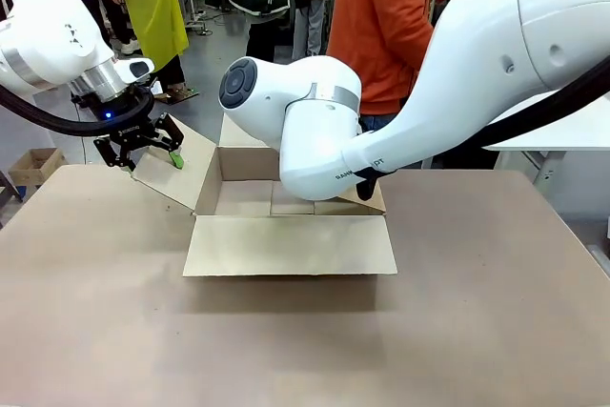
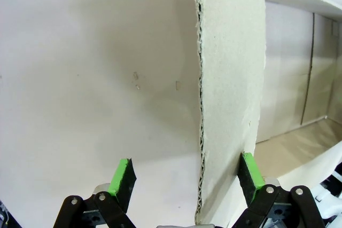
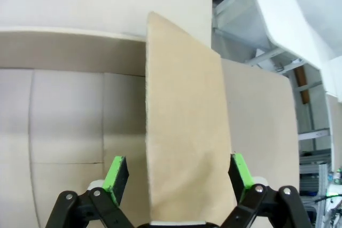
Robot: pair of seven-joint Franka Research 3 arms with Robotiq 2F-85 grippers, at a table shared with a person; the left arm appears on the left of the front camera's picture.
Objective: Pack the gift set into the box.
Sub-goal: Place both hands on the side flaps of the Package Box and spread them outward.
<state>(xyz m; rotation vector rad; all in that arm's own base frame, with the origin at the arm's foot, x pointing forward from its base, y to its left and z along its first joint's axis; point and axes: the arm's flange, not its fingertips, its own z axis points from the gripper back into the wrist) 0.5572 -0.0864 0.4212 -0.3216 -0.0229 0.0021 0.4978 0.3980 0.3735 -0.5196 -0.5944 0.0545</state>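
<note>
The box (image 1: 286,245) stands open in the middle of the table, its front flap lying flat toward me. My left gripper (image 1: 152,161) is open at the box's raised left flap (image 1: 176,173). In the left wrist view the left gripper (image 2: 187,177) straddles that flap's (image 2: 230,78) edge, which is close to one pad. My right gripper (image 1: 367,183), mostly hidden behind its arm, is at the right flap (image 1: 376,199). In the right wrist view the right gripper (image 3: 179,177) is open with the flap (image 3: 184,132) between its fingers. The gift set is out of view.
A person in an orange top (image 1: 386,16) stands at the far side behind the box. A small brown carton (image 1: 33,164) sits on the floor at the left. The brown table (image 1: 286,350) has free room in front of the box.
</note>
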